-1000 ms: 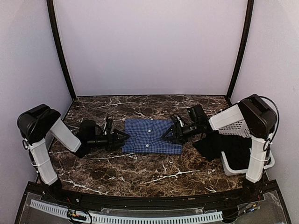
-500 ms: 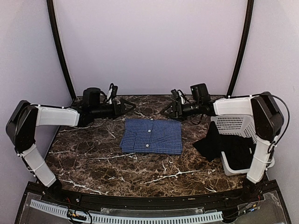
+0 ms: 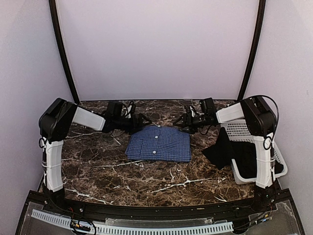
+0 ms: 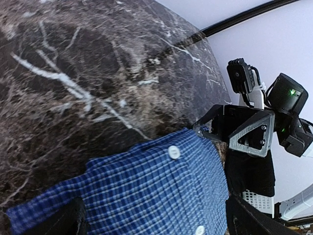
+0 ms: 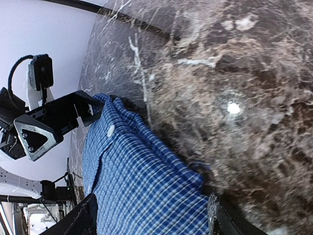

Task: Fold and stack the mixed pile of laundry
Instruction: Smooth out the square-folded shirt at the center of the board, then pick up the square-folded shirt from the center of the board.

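At the near edge, the two arm bases sit left and right, with bare table (image 3: 146, 181) between them and the laundry. Nothing lies on that near stretch.

The shirt (image 3: 159, 144) lies in the middle of the table, folded into a flat rectangle with its button row facing up and its collar toward the far side. To its right, just apart from it, the black garment (image 3: 226, 149) spills over the left rim of the basket (image 3: 244, 129) onto the table. Part of it is inside the basket and part outside. The basket stands at the table's right edge, beside the right arm's upright link.

Both arms reach inward to the shirt's far edge. The left end effector (image 3: 143, 120) is at the far left corner, and its fingers (image 4: 73, 218) are spread wide with the checked cloth showing between them. The right end effector (image 3: 182, 120) is at the far right corner, and its fingers (image 5: 85, 220) are also spread wide over the cloth. Neither pinches anything. Each wrist view shows the other end effector's tip right at the shirt's corner, but whether it touches the cloth cannot be told.

Beyond them is a short strip of bare table, then the plain back wall.
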`<state>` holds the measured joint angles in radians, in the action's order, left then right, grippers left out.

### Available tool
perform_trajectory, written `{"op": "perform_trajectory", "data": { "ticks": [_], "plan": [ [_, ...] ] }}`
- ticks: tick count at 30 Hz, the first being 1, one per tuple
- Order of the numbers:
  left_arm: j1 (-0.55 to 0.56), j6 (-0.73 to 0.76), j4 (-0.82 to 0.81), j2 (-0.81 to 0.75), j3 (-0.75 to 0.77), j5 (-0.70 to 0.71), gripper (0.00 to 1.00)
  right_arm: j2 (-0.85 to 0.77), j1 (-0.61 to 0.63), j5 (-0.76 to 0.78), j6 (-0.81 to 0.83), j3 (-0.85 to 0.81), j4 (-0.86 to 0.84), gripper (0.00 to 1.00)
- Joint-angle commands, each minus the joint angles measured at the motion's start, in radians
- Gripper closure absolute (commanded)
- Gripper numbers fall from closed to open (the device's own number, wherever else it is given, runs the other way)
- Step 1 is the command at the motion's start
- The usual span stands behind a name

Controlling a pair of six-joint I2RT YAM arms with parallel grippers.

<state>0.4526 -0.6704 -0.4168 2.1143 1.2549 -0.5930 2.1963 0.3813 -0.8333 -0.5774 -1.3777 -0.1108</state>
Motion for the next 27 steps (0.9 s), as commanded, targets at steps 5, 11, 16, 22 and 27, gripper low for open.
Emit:
{"op": "perform_trajectory", "data": {
  "ticks": [5,11,16,22,27],
  "plan": [
    [-0.064,-0.016,-0.009,0.012,-0.119,0.074,0.01,0.103,0.017,0.008,0.038,-0.157,0.083,0.28],
    [-0.065,0.094,0.112,-0.210,-0.203,0.216,0.01,-0.003,0.078,0.035,0.105,-0.229,0.200,0.29],
    [0.009,0.300,0.235,-0.482,-0.245,0.408,0.01,-0.219,0.075,0.067,0.081,-0.129,0.179,0.29],
    [0.247,0.598,0.390,-0.540,-0.199,0.611,0.01,-0.370,0.067,0.127,0.107,-0.018,0.297,0.31],
    [0.408,0.807,0.384,-0.450,-0.165,0.676,0.08,-0.456,0.065,0.176,0.093,0.115,0.326,0.32]
  ]
}}
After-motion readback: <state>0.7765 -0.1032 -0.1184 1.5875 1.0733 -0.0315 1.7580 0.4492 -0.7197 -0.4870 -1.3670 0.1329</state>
